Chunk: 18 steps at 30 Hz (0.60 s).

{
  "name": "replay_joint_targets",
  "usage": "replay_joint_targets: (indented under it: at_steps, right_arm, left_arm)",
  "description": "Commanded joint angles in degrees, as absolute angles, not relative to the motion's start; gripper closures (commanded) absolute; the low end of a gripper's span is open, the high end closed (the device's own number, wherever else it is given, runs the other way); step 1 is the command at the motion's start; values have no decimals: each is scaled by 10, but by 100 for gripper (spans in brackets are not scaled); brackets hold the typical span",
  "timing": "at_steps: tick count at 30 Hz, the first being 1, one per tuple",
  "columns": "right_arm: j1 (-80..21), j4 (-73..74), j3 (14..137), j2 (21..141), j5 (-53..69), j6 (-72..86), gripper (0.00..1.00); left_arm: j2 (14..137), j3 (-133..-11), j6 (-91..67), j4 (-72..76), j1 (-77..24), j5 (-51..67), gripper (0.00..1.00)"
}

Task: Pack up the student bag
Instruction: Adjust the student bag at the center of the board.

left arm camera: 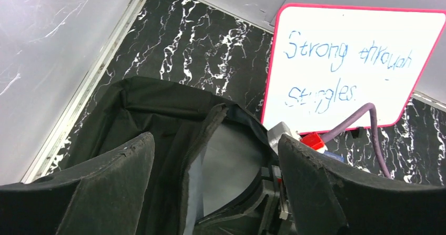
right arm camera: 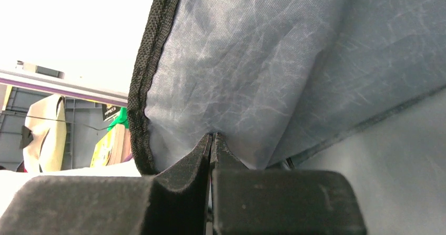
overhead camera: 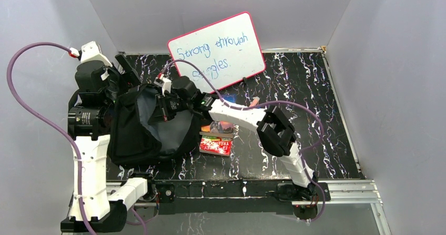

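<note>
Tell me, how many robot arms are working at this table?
2. The left arm stands at the left edge of the table, beside the student bag. The right arm reaches from the right into the bag's opening. No other arm shows.

The left arm (overhead camera: pixel 90 159) and right arm (overhead camera: pixel 237 113) — white shells, black joints — each trail a purple cable (left arm camera: pixel 350 120) with red-tipped plugs (left arm camera: pixel 311 140).

A pink-rimmed whiteboard (overhead camera: pixel 218 51) leans at the back of the marbled table (overhead camera: pixel 326 140).

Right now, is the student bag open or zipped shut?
Open: the student bag gapes at its mouth, grey lining showing inside.
</note>
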<state>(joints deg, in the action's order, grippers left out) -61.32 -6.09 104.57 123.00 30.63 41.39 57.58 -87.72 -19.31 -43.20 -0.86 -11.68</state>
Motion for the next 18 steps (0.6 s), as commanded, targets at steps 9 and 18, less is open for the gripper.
replay_joint_targets:
  at_steps: [9, 18]
  right_arm:
    - [-644, -47, 1244, 1394, 293, 425, 93]
    - [-670, -32, 1260, 1449, 237, 402, 90]
  left_arm:
    - [576, -909, -196, -454, -16, -183, 15]
    - [571, -894, -194, -451, -19, -179, 15]
